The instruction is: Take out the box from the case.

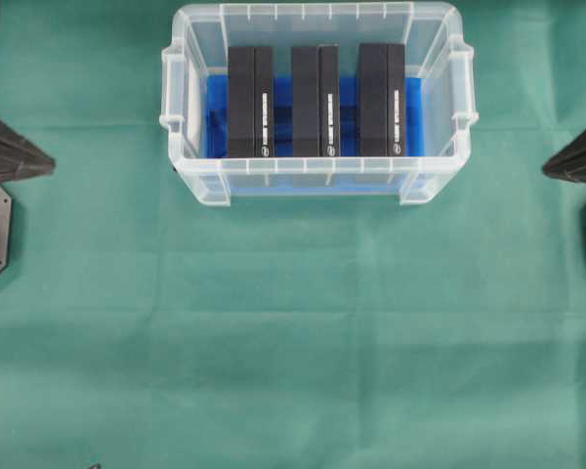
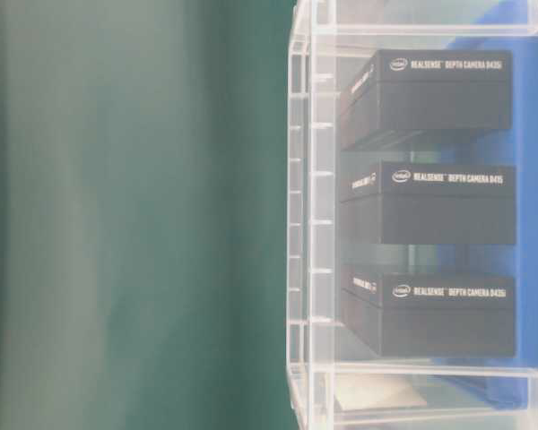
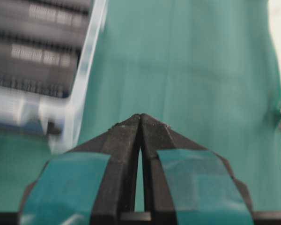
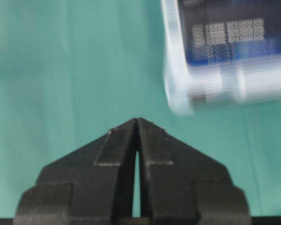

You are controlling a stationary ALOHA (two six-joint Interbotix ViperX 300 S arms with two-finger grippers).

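Note:
The case [image 1: 179, 156] is a clear plastic bin with a blue lining, standing at the back middle of the green cloth. Three black boxes stand on edge inside it: left box [image 1: 250, 102], middle box [image 1: 315, 101], right box [image 1: 381, 100]. The table-level view shows them stacked in the picture, the middle one [image 2: 444, 204] labelled in white. My left gripper [image 3: 140, 116] is shut and empty, with the case [image 3: 86, 61] ahead, toward the table's middle. My right gripper [image 4: 137, 120] is shut and empty, with the case [image 4: 175, 79] ahead, toward the table's middle. Both arms are moving at the table's sides.
The left arm's base [image 1: 5, 156] and the right arm's base [image 1: 581, 161] show at the overhead view's edges. Green cloth [image 1: 293, 342] covers the table in front of the case.

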